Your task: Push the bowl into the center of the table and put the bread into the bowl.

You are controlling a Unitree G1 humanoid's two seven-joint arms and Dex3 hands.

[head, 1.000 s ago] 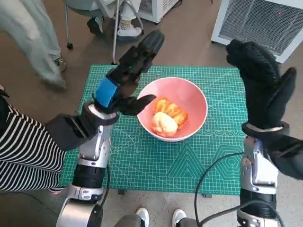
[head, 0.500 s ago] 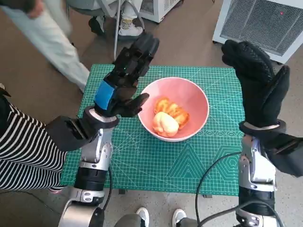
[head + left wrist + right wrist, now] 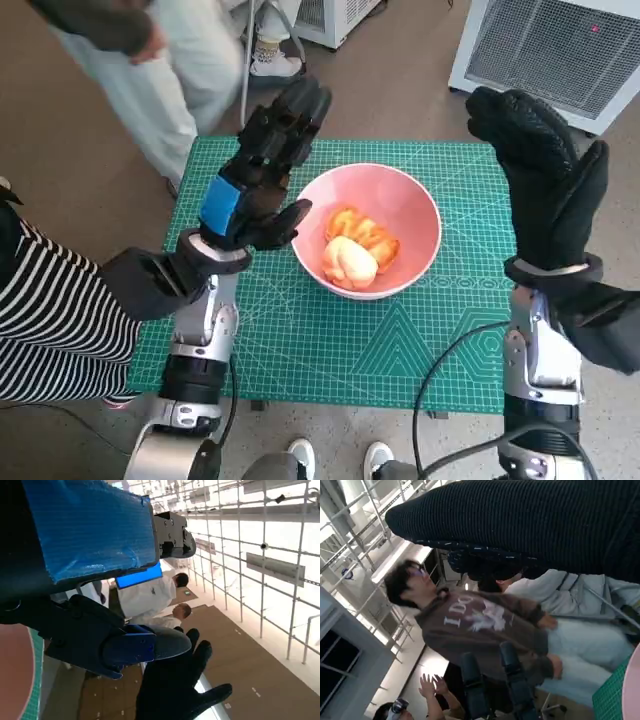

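My left hand (image 3: 252,185) hangs raised just beside the bowl (image 3: 368,231), fingers spread, holding nothing. The bread (image 3: 357,247) lies in the bowl, which sits about mid-mat (image 3: 330,340), so I judge the job near done; best to draw both arms back without nudging the rim. My right hand (image 3: 545,190) is up too, open and empty.

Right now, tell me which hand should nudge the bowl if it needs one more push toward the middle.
Left. The left hand hangs open right beside the bowl at its rim, while the right hand is raised open off to the far side. The bread already lies in the bowl, which looks close to centred on the mat.
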